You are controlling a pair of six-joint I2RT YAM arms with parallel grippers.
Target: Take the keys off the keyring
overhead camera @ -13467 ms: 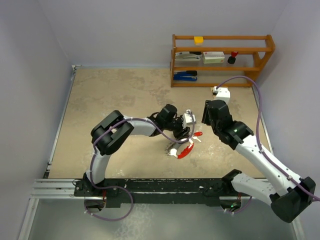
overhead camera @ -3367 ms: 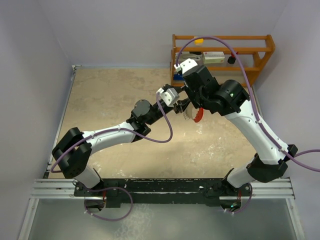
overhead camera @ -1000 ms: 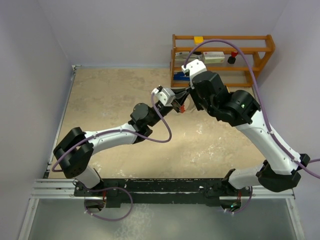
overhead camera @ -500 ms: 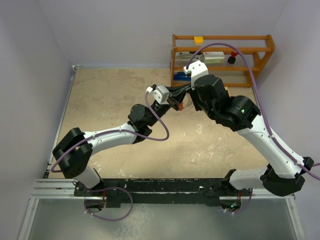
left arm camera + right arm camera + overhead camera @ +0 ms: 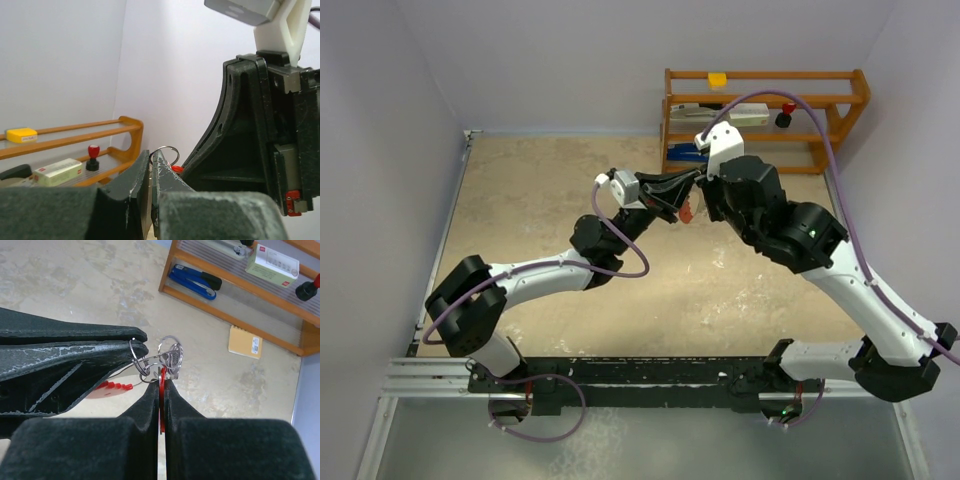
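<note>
1. Top view: both arms are raised over the table, with the tips meeting in the air.
   - Left gripper (image 5: 680, 188) and right gripper (image 5: 702, 192) are tip to tip.
   - The keyring (image 5: 688, 212) shows only as a red speck just under the tips.
   - Neither grip can be read from here.
2. Left wrist: the left fingers (image 5: 142, 172) are pressed together.
   - A wire ring (image 5: 165, 150) pokes out just past their tips.
   - A red bit sits right behind the ring, against the right gripper's body. It is probably the key, but I can't confirm that here.
   - The right jaws are plain to see in this view.
3. Right wrist: this is the clearest view.
   - The right gripper is clamped on the key (image 5: 162, 407), seen as a thin red edge between its fingers.
   - The left fingers come in from the side and pinch one loop of the linked rings (image 5: 171, 352) directly ahead of the right tips.
   - The fob (image 5: 107, 388) hangs under the left fingers.
4. Status, my read: both grips are set and the chain is taut between the tips, but the key is linked to the rings, so nothing is off yet. What's left is the whole separation: work the key around and off its ring, then set it down.
</note>
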